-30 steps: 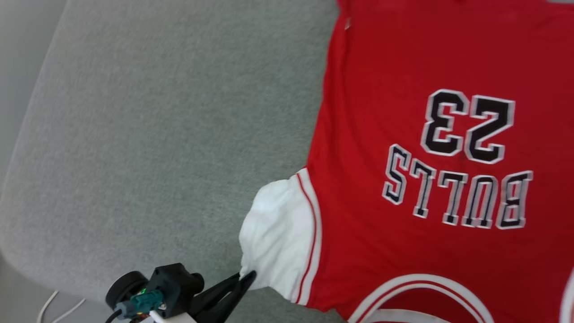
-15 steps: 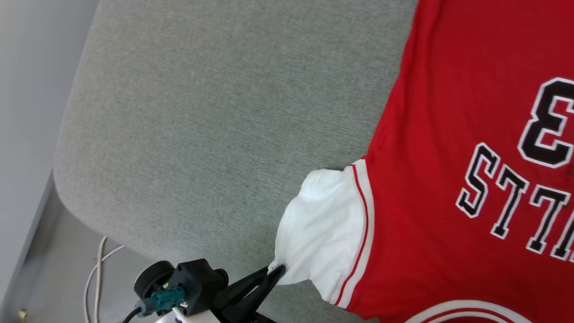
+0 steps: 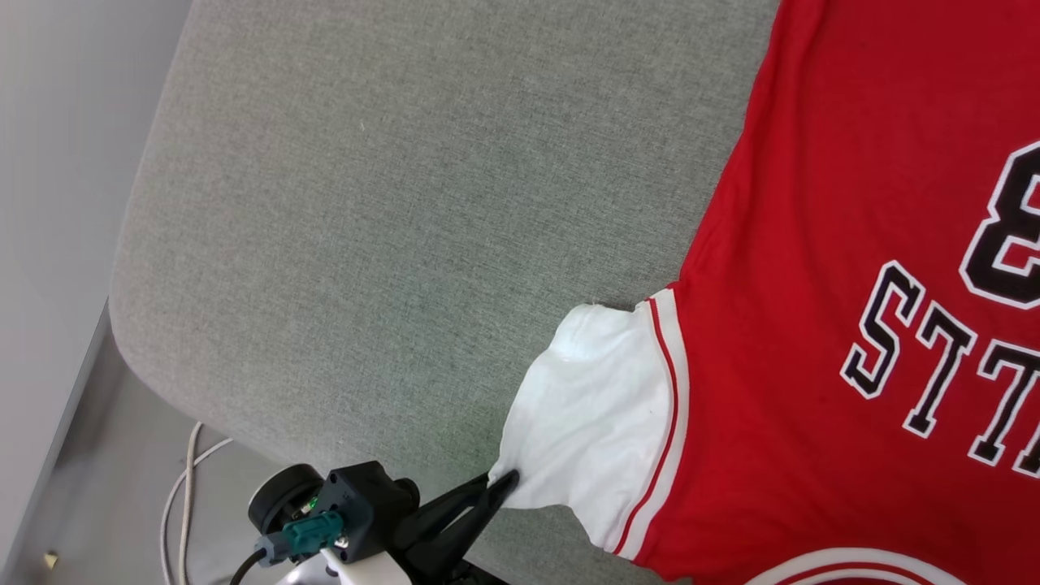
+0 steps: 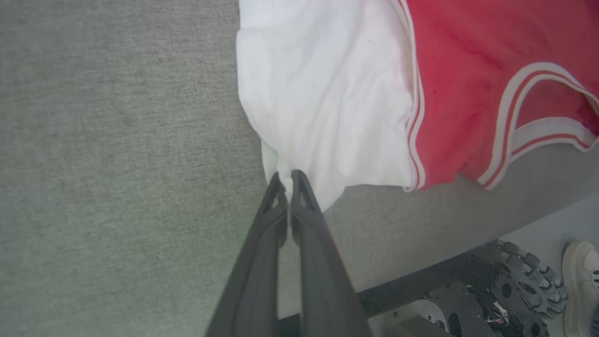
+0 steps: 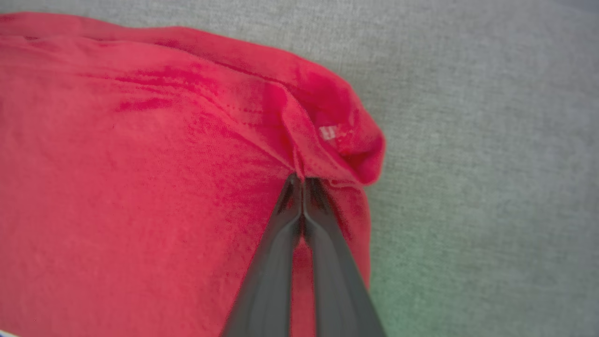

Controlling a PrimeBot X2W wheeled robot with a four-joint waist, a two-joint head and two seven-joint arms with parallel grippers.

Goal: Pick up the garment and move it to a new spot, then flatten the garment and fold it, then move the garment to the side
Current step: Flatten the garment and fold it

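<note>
1. Since one second ago the head camera has turned, so the whole picture is shifted to the right. The number on the shirt is now cut by the right edge. The left gripper (image 3: 505, 481) keeps its hold on the same sleeve corner.
2. One grey surface (image 3: 366, 244), covered in woven cloth, is the largest thing. Its rounded corner is at the lower left of the head view.
3. One garment (image 3: 812, 244) lies spread on the right part of this surface. It is red, with black letters edged in white that stand upside down in the head view.
4. One white sleeve (image 3: 593, 406) with red-and-white trim reaches toward the near edge of the surface.
5. There are two grippers, each with two dark fingers (image 4: 262, 262). The left fingers are pressed together on the lower corner of the white sleeve.
6. The right gripper (image 5: 302, 180) also has its fingers pressed together; they pinch a fold of red cloth at the garment's edge, beside bare grey surface.
7. Two thin white cables (image 3: 183, 479) lie on the floor.
8. One white shoe (image 4: 580, 281) is near the robot's base.
</note>
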